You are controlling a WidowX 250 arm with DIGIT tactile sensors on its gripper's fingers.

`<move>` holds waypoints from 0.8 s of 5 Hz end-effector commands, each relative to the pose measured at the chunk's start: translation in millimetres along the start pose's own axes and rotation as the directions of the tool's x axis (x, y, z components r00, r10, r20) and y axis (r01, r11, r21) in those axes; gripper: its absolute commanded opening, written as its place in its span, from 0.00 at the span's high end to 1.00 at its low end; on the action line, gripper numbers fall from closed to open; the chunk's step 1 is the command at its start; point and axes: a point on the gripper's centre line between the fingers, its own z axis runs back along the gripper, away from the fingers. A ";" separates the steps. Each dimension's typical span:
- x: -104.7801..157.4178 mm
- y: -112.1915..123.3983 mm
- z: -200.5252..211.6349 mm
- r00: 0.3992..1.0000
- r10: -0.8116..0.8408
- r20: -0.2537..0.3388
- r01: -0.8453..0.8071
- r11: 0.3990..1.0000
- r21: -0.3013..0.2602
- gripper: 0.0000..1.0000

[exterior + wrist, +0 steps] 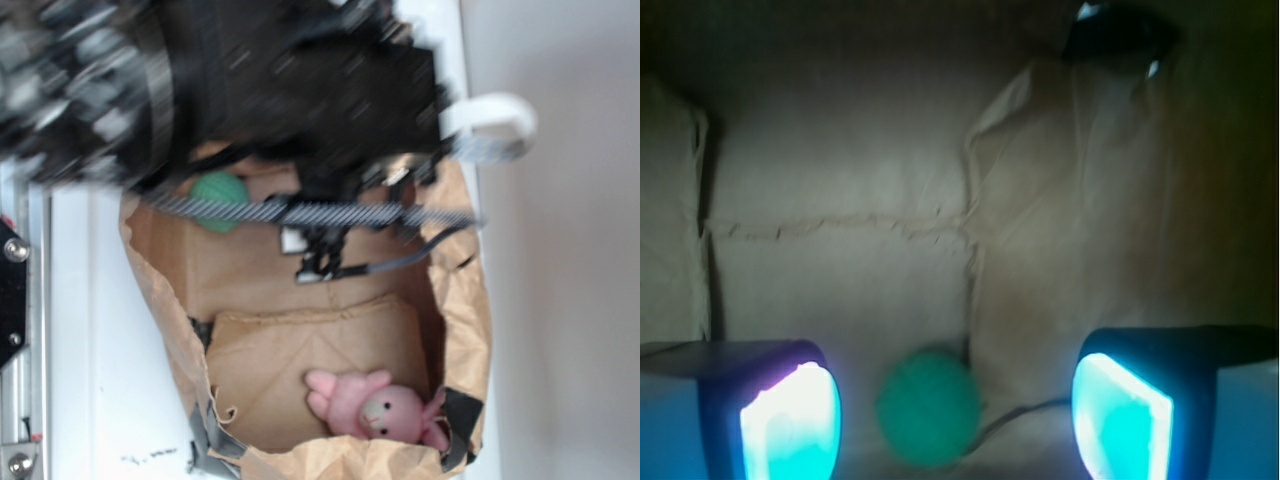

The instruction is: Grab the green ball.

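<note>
The green ball (220, 201) lies inside a brown paper bag (165, 330), near its far left corner, partly under my blurred black arm (300, 90). In the wrist view the green ball (928, 405) rests on the bag's floor between my two glowing fingers, closer to the left pad (790, 425) than to the right pad (1120, 415). My gripper (955, 418) is open, with clear gaps on both sides of the ball and no contact with it. The exterior view does not show the fingers clearly.
A pink plush bunny (380, 405) lies at the near end of the bag. Crumpled paper walls (1060, 200) rise close to the left of the ball. A thin dark cable (1025, 412) runs along the bag's floor beside the ball. White table (90, 330) surrounds the bag.
</note>
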 end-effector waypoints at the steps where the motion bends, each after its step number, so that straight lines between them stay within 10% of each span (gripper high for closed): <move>1: 0.4 21.5 11.5 0.999 -0.048 -0.012 0.047 0.999 -0.020 0.00; 4: -31.0 7.5 -4.1 0.995 -0.092 0.025 0.092 0.996 -0.010 0.00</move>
